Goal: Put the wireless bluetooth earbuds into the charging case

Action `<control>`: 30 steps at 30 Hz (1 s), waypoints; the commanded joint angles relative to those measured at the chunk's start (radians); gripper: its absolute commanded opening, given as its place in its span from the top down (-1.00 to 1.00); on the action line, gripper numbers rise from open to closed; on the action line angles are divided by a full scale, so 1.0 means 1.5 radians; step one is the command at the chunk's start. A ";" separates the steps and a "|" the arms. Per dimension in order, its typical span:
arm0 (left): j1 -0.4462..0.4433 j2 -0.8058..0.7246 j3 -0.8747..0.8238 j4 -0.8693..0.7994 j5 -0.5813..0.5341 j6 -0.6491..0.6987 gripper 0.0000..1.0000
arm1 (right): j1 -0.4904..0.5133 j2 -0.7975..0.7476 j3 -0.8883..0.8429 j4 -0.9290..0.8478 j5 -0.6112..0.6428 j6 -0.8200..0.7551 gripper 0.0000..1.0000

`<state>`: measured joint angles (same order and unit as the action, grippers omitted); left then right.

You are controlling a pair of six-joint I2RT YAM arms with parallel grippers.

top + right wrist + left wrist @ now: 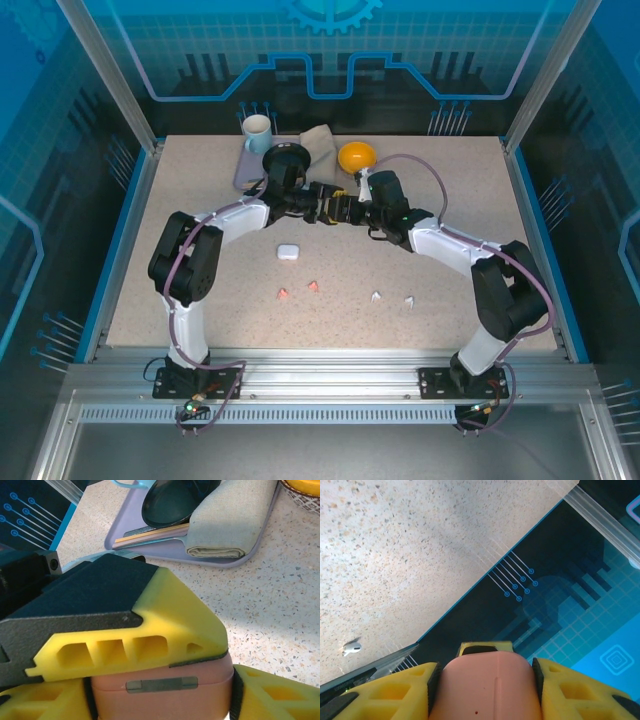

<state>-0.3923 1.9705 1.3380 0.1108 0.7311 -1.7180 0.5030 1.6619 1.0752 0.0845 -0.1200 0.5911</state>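
A salmon-pink charging case (490,690) hangs above the table's far middle, where both grippers meet. My left gripper (485,677) is shut on it, a black pad against each side. My right gripper (162,695) is letting go of the same pink case (162,700) at the other end, its pads at the case's sides, and a left finger (150,625) lies across the top. The case's lid is closed. A white charging case (288,252) lies on the table. Nearer the front lie two pink earbuds (283,293) (314,286) and two white earbuds (376,296) (410,300).
At the back stand a lilac tray (243,172) with a dark bowl (175,500), a folded cloth (230,520) and a mug (257,130). An orange bowl (357,157) sits just behind the grippers. Glass walls close in the table.
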 commanded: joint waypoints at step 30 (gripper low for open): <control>-0.219 0.241 0.546 -0.898 -0.872 0.619 1.00 | -0.212 -0.417 -0.240 -0.372 0.109 0.127 -0.74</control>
<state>-0.6777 2.2665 2.0735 -1.0512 -0.3401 -0.8089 0.2153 1.0286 0.6899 -0.4248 0.0383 0.7574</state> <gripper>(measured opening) 0.437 0.868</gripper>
